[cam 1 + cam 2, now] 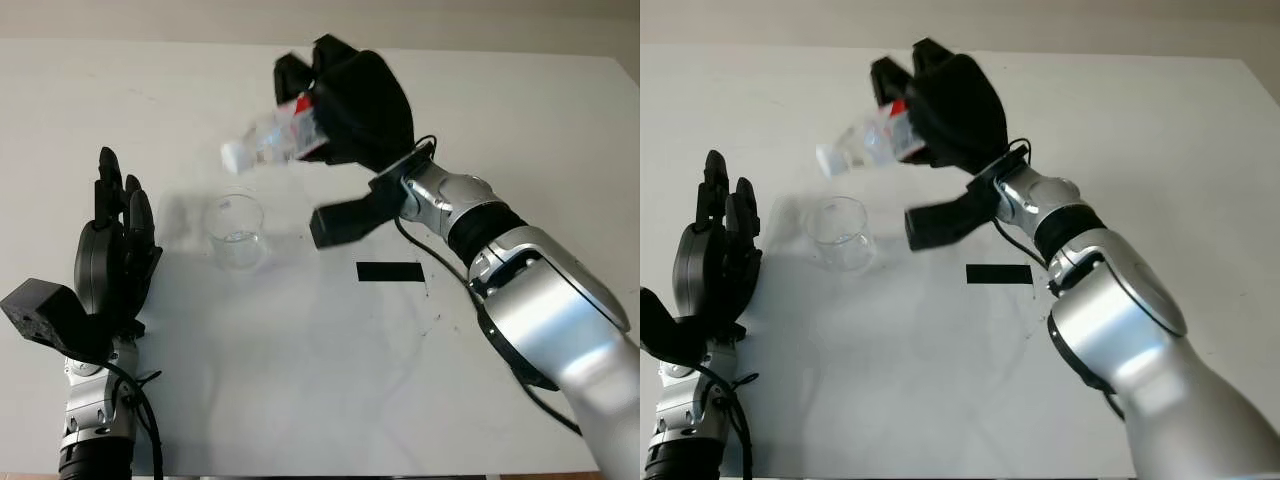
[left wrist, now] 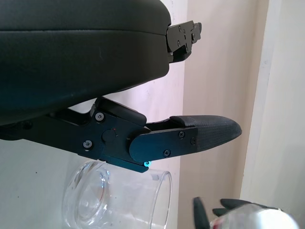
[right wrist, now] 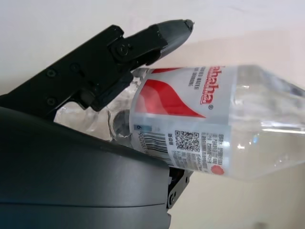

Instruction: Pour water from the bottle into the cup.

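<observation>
Clear plastic catches the light as the right hand (image 1: 345,105) grips a water bottle (image 1: 272,140) by its red-and-white label, holding it tipped on its side in the air above and just behind the cup (image 1: 236,230). The white cap (image 1: 233,154) is on the bottle's neck, which points over the cup's rim from the far right. The cup, a transparent tumbler, stands upright on the white table (image 1: 300,360) with a little water at its bottom. To the cup's left, near but apart, the left hand (image 1: 108,250) sits open and holds nothing, its fingers pointing away from the robot. A black rectangular patch (image 1: 390,271) lies flat on the table to the cup's right, under the right forearm. Nothing stands between the bottle's neck and the cup's mouth.
</observation>
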`<state>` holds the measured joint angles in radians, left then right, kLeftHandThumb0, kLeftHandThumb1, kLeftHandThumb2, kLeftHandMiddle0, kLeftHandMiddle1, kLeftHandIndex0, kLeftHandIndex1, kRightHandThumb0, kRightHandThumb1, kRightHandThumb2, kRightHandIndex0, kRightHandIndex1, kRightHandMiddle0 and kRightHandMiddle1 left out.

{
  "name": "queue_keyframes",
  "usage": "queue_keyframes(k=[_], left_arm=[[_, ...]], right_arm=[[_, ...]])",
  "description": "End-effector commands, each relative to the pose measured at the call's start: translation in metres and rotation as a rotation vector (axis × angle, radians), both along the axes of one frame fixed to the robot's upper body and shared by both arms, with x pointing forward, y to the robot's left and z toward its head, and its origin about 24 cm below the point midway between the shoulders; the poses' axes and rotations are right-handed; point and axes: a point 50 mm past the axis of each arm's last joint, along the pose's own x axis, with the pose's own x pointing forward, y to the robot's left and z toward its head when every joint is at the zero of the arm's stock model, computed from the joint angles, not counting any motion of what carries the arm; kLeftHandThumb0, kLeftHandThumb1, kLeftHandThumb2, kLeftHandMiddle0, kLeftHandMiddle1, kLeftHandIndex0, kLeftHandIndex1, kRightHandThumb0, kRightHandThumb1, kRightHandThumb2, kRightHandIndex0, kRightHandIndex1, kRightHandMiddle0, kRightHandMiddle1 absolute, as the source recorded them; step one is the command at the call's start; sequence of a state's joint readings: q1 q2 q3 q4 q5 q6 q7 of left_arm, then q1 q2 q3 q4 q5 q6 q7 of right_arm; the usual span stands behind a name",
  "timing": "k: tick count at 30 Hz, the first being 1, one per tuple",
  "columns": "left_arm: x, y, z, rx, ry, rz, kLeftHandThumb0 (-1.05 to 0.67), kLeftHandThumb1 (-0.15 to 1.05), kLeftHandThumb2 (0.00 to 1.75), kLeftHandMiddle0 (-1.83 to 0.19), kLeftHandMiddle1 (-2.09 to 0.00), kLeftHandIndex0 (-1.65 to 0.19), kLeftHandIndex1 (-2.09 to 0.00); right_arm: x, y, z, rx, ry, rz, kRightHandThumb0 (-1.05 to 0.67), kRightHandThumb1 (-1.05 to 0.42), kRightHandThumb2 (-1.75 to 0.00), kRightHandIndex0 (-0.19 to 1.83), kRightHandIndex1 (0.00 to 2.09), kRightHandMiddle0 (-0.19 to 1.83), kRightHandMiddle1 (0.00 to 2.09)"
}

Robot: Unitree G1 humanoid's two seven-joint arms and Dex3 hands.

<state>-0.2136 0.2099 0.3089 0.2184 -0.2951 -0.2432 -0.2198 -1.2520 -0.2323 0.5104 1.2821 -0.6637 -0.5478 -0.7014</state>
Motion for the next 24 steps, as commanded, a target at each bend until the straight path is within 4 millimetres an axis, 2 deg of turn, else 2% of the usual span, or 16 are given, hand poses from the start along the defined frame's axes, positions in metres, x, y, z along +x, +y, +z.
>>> queue_keyframes(k=[1, 4, 9, 16, 19, 24], left_arm=[[-0.003, 0.001, -0.007, -0.008, 0.024, 0.002, -0.73, 1.05, 0.54, 0.19, 0.00, 0.19, 0.00], [-0.004, 0.002, -0.008, -0.004, 0.026, 0.002, -0.73, 1.05, 0.54, 0.19, 0.00, 0.19, 0.00], [-0.004, 0.002, -0.007, -0.005, 0.029, 0.004, -0.73, 1.05, 0.53, 0.19, 0.00, 0.19, 0.00], [-0.003, 0.002, -0.007, 0.000, 0.036, 0.000, -0.74, 1.05, 0.54, 0.19, 0.00, 0.19, 0.00], [-0.003, 0.002, -0.008, 0.000, 0.036, -0.010, -0.74, 1.05, 0.53, 0.19, 0.00, 0.19, 0.00], [-0.001, 0.002, -0.008, -0.010, 0.038, -0.021, -0.73, 1.05, 0.54, 0.19, 0.00, 0.19, -0.01]], right_arm=[[-0.001, -0.001, 0.001, 0.090, 0.045, 0.033, -0.41, -1.05, -0.33, 1.24, 2.09, 0.93, 2.09], [0.001, -0.008, -0.005, 0.239, 0.196, 0.084, -0.40, -1.05, -0.38, 1.26, 2.09, 0.92, 2.09], [0.004, -0.022, -0.014, 0.452, 0.406, 0.155, -0.36, -1.05, -0.42, 1.15, 2.09, 0.84, 2.09], [0.001, -0.046, -0.034, 0.651, 0.602, 0.242, -0.35, -1.05, -0.46, 1.18, 2.09, 0.95, 2.09], [-0.005, -0.058, -0.044, 0.783, 0.741, 0.291, -0.35, -1.05, -0.49, 1.15, 2.09, 0.90, 2.09], [-0.025, -0.071, -0.055, 0.891, 0.889, 0.334, -0.39, -1.05, -0.50, 1.23, 2.09, 0.98, 2.09]])
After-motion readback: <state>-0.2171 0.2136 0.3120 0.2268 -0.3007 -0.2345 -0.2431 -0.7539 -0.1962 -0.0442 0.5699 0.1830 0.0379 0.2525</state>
